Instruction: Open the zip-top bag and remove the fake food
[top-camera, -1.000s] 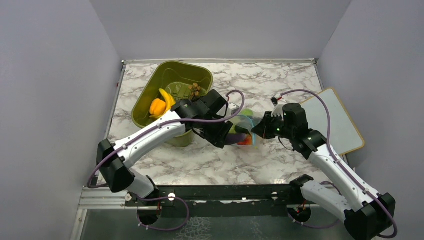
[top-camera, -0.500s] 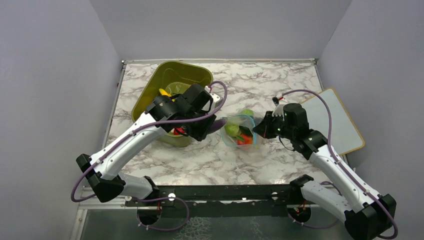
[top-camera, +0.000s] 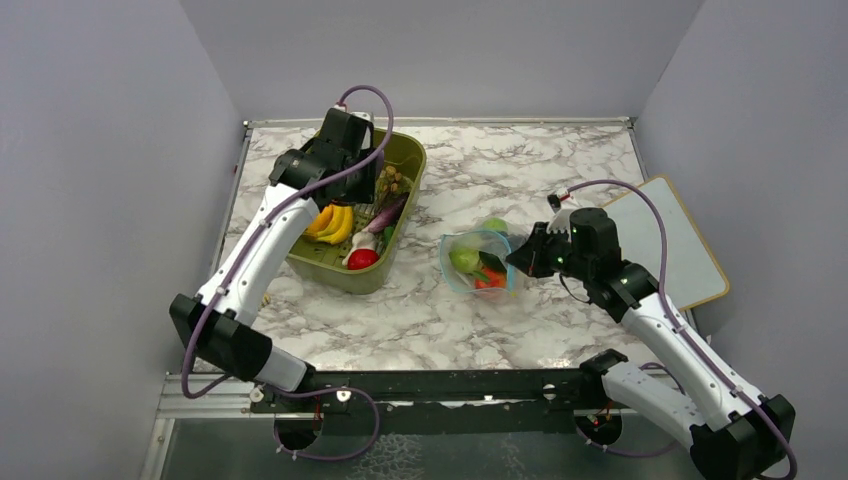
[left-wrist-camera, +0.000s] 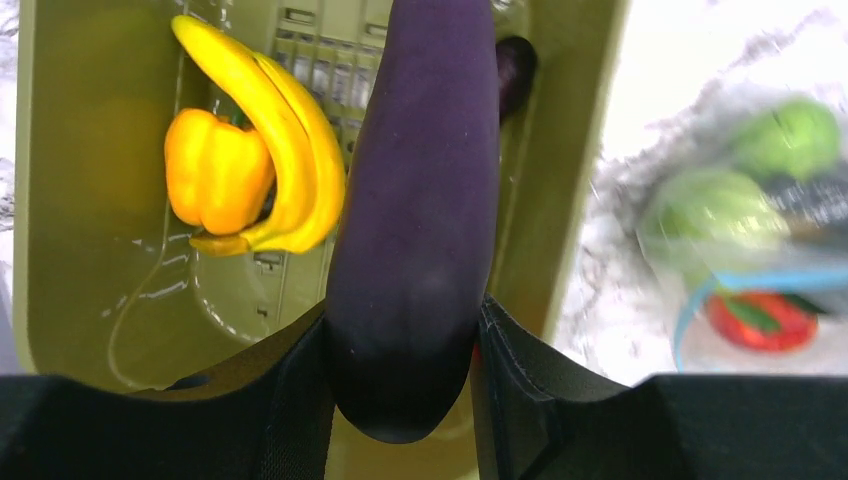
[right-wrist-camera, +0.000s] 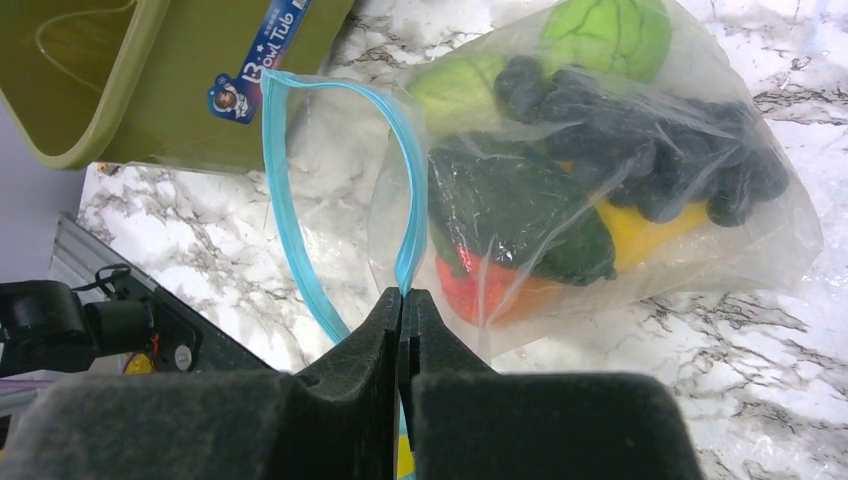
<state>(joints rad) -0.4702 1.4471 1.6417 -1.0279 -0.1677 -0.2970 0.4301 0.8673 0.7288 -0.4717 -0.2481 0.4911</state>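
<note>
Both grippers held something: the left gripper (left-wrist-camera: 405, 395) clamped the purple eggplant (left-wrist-camera: 420, 200) over the green tub (left-wrist-camera: 80, 300), well apart from the bag (top-camera: 478, 262); the right gripper (right-wrist-camera: 402, 320) pinched the bag's blue zipper strip (right-wrist-camera: 411, 200), with other fake food (right-wrist-camera: 520, 215) inside just beyond its fingertips.

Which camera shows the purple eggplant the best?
The left wrist view: the long dark purple plastic eggplant fills the picture, gripped by the left end effector above the olive-green plastic tub. The top view shows it only as a small purple sliver over the tub. The right wrist view misses it.
</note>
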